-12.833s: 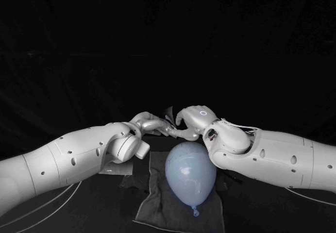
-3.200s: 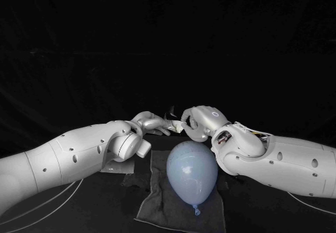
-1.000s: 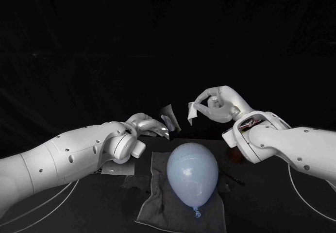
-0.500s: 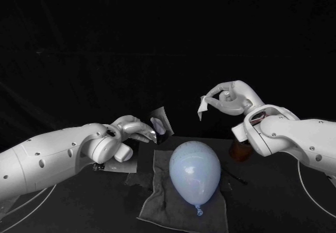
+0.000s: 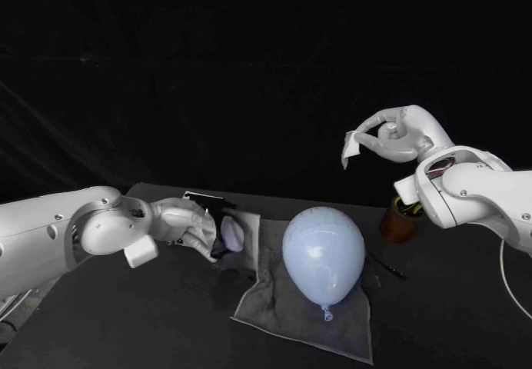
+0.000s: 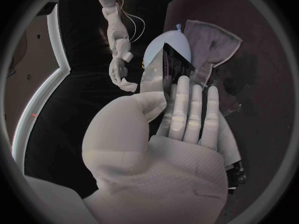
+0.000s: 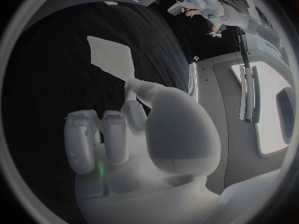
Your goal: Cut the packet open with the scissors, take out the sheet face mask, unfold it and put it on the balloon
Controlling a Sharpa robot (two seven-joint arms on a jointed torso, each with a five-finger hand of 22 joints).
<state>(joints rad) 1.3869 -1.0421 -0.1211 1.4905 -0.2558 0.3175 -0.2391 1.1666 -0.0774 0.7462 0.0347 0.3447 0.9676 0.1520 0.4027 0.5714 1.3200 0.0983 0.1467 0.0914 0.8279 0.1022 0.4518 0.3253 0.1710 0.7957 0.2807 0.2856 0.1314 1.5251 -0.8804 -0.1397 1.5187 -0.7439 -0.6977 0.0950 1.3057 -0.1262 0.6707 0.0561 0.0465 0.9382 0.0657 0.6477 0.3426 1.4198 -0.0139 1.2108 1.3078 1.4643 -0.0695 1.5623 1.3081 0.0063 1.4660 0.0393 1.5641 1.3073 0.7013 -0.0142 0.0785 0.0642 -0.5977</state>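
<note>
Right hand (image 5: pixel 399 132): pinches folded white sheet face mask (image 5: pixel 350 150), upper right.
Left hand (image 5: pixel 191 224): holds glossy foil packet (image 5: pixel 237 231).
Handling: we judge it limp, slippery, tearable; grip corners.

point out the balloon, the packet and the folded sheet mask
balloon (image 5: pixel 324 250), head view, middle of its body
packet (image 6: pixel 173 64), left wrist view, middle of its dark face
folded sheet mask (image 5: pixel 350 151), head view, middle of the white piece

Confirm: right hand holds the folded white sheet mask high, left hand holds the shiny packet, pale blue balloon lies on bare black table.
No: in the head view the pale blue balloon lies on a grey cloth. Right hand holding the folded white sheet mask, left hand holding the shiny packet: correct.
</note>
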